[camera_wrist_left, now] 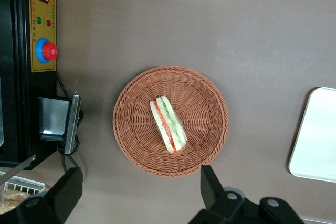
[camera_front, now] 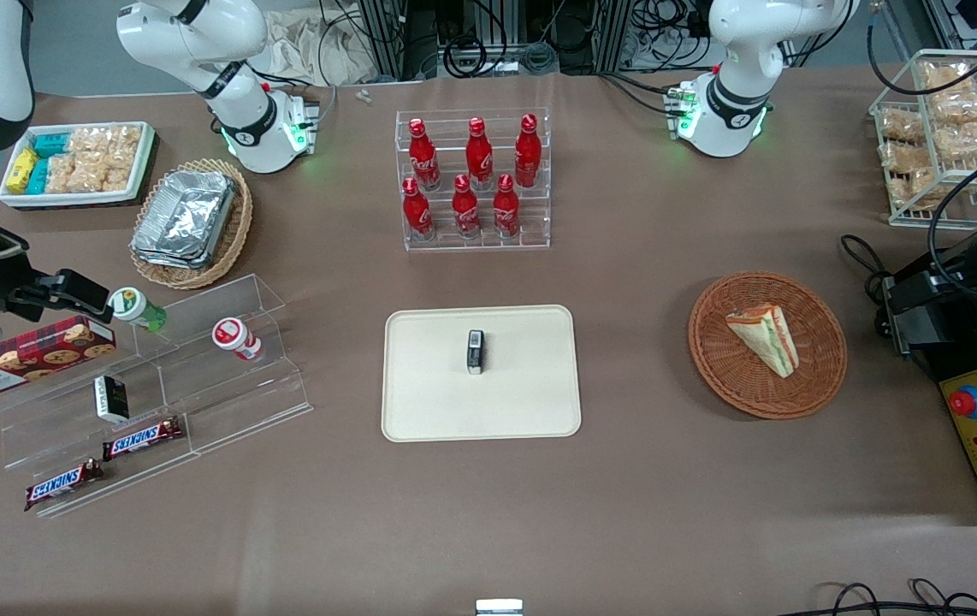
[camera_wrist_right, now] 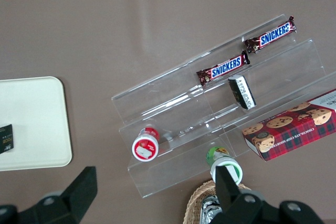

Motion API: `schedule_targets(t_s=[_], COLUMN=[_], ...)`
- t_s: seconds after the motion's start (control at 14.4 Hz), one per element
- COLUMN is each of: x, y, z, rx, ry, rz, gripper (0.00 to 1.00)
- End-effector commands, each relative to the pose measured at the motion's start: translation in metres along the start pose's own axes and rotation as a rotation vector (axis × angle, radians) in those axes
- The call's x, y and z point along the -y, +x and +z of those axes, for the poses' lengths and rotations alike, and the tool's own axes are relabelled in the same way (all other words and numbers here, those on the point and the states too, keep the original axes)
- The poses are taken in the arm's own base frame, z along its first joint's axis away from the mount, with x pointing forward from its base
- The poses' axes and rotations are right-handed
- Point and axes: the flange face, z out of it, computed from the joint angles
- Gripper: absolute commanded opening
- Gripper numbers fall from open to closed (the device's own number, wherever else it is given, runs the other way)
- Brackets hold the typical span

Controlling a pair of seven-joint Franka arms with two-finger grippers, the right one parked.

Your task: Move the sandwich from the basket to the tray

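While triangular pale-bread sandwich (camera_wrist_left: 168, 125) lies in round reddish-brown wicker basket (camera_wrist_left: 206, 90), gripper (camera_wrist_left: 137, 188) hovers above, fingers spread wide, empty. Approach step. Next: descend, straddle wedge, close, carry to flat beige rectangular tray (camera_front: 531, 411) holding small black packet (camera_front: 476, 352).

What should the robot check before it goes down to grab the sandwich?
1. Sandwich lying in the basket: ok.
2. Gripper open, hovering above the basket: ok.
3. Fingers lined up over the sandwich: not ok, they sit off toward the basket's rim.
4. Nothing on top of the sandwich: ok.
5. Tray has room: ok, though a small dark packet stands at its middle.
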Motion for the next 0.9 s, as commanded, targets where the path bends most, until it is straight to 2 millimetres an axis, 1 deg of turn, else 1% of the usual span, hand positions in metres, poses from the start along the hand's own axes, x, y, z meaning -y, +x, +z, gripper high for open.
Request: schedule_targets(t_s=[0.0, 0.07, 0.21, 0.28, 0.42, 0.49, 0.55, 0.69, 0.76, 0.83], x=[-0.003, -0.005, -0.005, -0.006, -0.008, -0.009, -0.01, -0.011, -0.018, -0.018], y=[0.0, -0.001, -0.004, -0.007, -0.016, -0.023, -0.035, -0.062, -0.074, -0.081], z=[-0.007, -0.007, -0.005, 0.003, 0.025, 0.039, 0.058, 0.111, 0.131, 0.15], rx=[-0.009, -0.009, 0.012, 0.038, 0.062, 0.052, 0.027, -0.008, -0.029, -0.047], ry=[0.013, 0.013, 0.004, 0.011, 0.028, 0.032, 0.032, 0.03, 0.025, 0.016], rz=[-0.012, -0.012, -0.067, -0.115, -0.293, -0.342, -0.377, -0.493, -0.497, -0.499], gripper=[1.0, 1.0, 1.0, 1.0, 1.0, 1.0, 1.0, 0.99, 0.99, 0.99])
